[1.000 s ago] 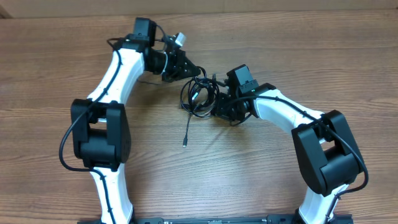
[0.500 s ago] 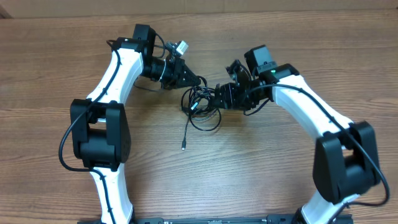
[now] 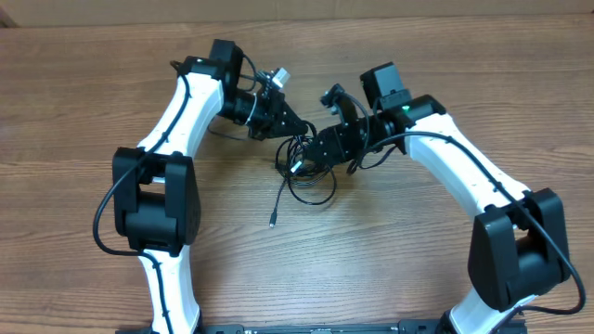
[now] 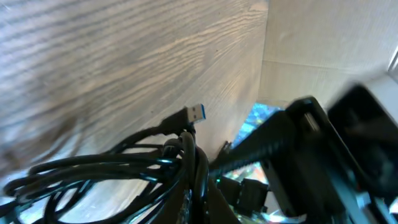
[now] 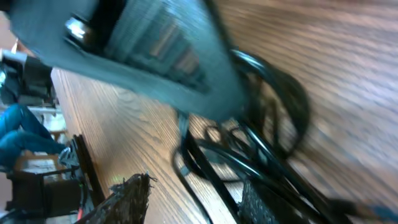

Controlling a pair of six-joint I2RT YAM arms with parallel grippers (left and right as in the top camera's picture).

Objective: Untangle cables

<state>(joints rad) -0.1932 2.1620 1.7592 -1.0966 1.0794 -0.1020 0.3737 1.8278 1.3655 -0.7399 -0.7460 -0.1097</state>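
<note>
While left gripper [image 3: 297,130] pinches cables [image 4: 186,152], right gripper [image 5: 196,190] sits spread, astride them just beside.

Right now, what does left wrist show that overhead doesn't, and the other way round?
Left wrist only: the blue insert of a USB plug poking out of the bundle. Overhead only: both arms reaching to the tangle from either side, and a loose strand trailing to a small plug. Both: the tangled black cables over the wooden table.
</note>
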